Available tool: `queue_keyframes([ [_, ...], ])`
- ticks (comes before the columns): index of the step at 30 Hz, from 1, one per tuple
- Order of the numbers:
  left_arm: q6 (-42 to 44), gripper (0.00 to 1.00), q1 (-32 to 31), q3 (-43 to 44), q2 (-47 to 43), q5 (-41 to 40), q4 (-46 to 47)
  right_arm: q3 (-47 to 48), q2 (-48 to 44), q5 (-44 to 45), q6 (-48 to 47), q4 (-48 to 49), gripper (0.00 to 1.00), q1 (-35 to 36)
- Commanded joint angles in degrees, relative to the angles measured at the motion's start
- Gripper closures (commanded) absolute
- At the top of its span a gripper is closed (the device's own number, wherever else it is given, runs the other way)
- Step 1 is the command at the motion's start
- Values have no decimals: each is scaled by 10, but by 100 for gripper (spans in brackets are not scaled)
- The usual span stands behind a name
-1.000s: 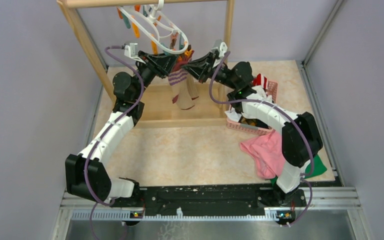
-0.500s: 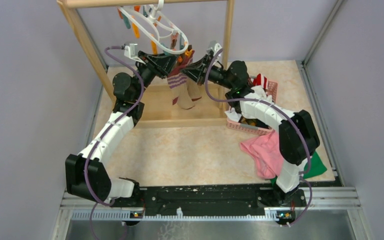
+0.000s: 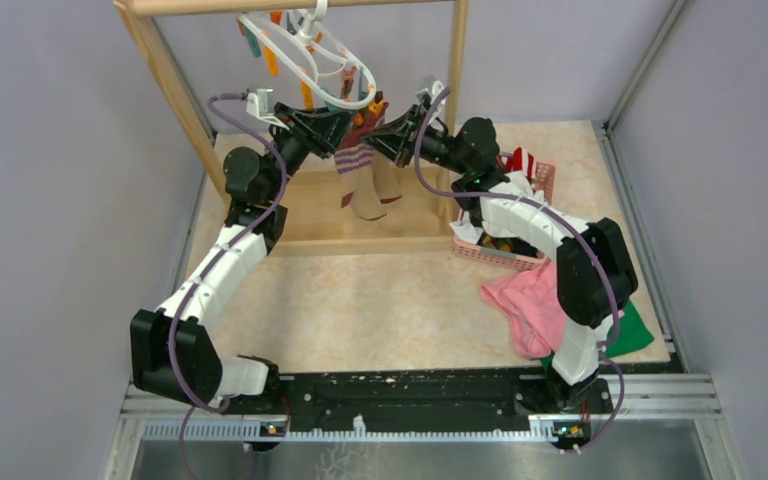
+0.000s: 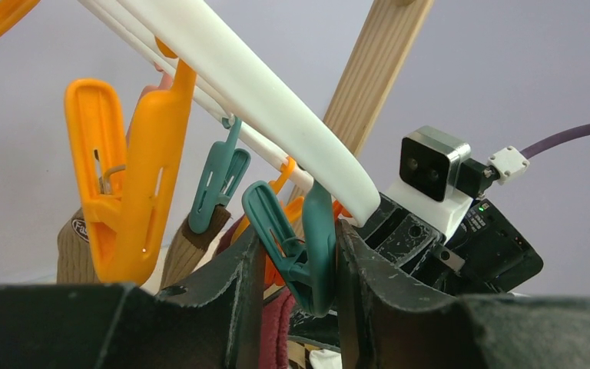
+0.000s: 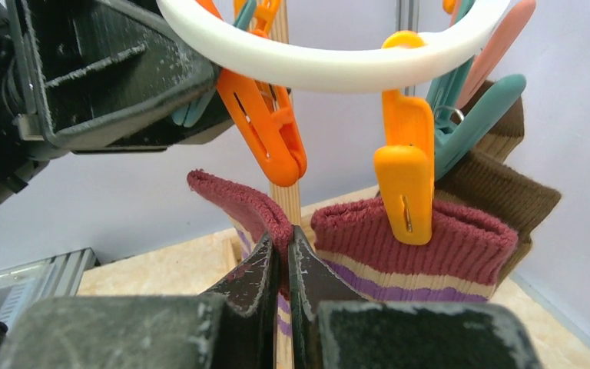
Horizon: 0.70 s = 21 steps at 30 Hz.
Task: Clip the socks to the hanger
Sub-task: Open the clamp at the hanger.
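Observation:
The white hanger (image 3: 305, 50) hangs from the wooden rack, with orange and teal clips under its ring (image 5: 330, 65). My left gripper (image 4: 296, 254) is shut on a teal clip (image 4: 311, 231), one finger on each of its handles. My right gripper (image 5: 284, 254) is shut on the maroon cuff of a tan striped sock (image 5: 242, 201), held just below an orange clip (image 5: 265, 131). A matching sock (image 5: 422, 246) hangs from another orange clip (image 5: 403, 184). Olive-brown socks (image 4: 184, 257) hang from teal clips. In the top view both grippers (image 3: 345, 125) (image 3: 380, 135) meet under the hanger.
The wooden rack frame (image 3: 175, 90) stands at the back, its post (image 3: 457, 60) beside my right arm. A pink basket (image 3: 500, 252) with more laundry sits at the right. A pink cloth (image 3: 530, 300) and a green cloth (image 3: 635, 335) lie near the right arm's base.
My right gripper has moved slightly down, carrying the sock cuff with it. The left arm has barely moved.

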Motion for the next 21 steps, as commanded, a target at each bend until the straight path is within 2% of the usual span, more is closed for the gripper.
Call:
queue_keyframes([
  [1,12,83,2,-7,-19,28,30,33,-1,-14,25,39,100,-7],
  [21,11,83,3,-11,-18,44,35,63,14,-16,64,35,100,-12],
])
